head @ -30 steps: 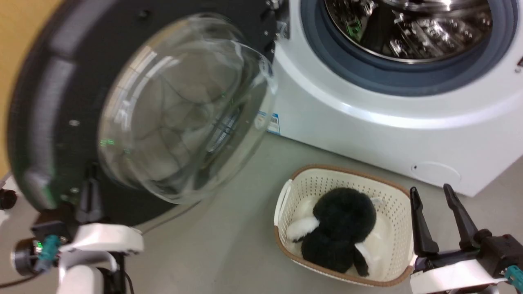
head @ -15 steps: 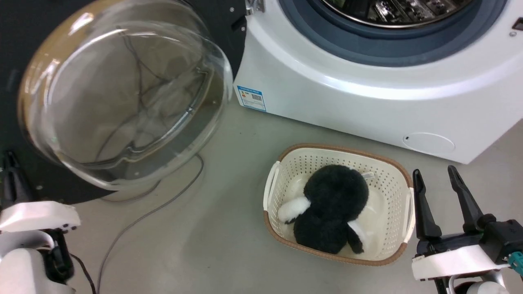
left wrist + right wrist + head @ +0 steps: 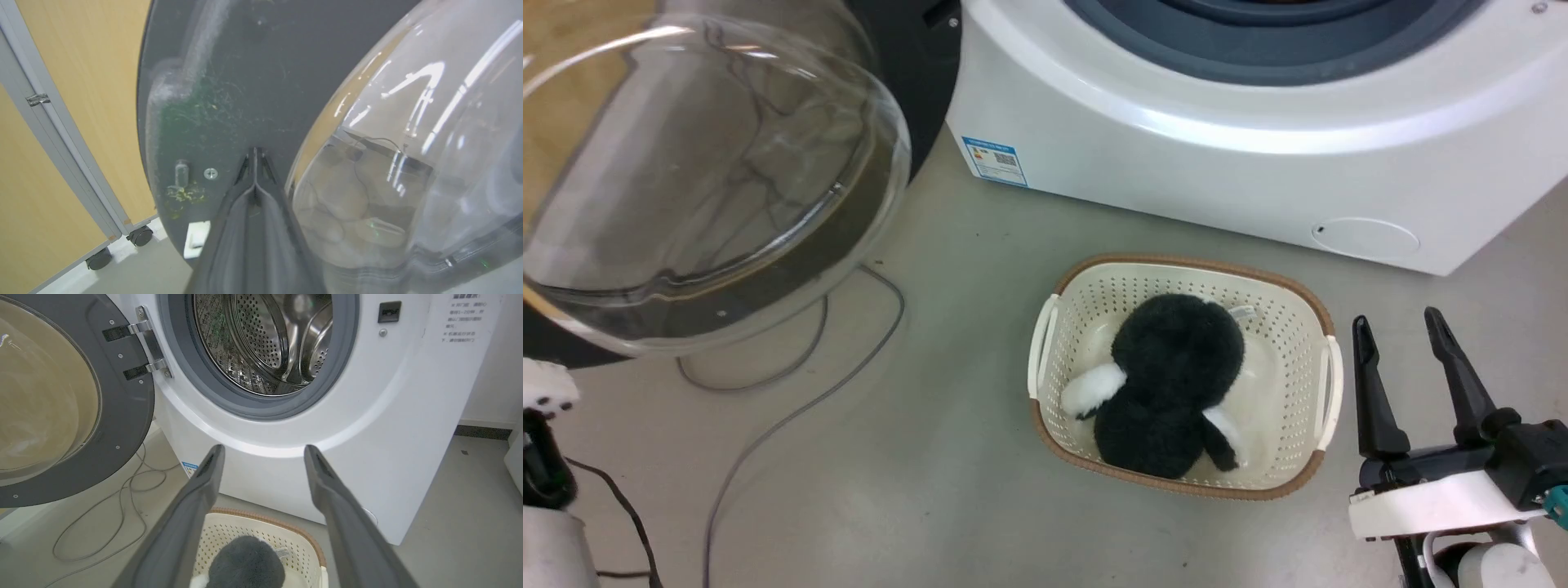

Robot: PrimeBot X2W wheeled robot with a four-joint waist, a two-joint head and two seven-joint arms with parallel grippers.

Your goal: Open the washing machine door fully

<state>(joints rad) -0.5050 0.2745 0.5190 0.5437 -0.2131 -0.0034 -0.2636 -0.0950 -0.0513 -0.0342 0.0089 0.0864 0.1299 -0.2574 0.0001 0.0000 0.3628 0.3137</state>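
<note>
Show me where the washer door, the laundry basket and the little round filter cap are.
door (image 3: 126, 416), right wrist view, on its dark frame below the hinge
basket (image 3: 1286, 351), head view, on its perforated inner wall
filter cap (image 3: 1365, 239), head view, on its centre

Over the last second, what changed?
The head camera shifted, so the whole picture slid. Beyond that, the washing machine door swung further open: the gap between its glass bowl and the white washing machine widened. The left gripper stayed shut, pointing at the door's dark inner face; the right gripper stayed open. Nothing gripped or released. The basket with the plush toy did not move.
</note>
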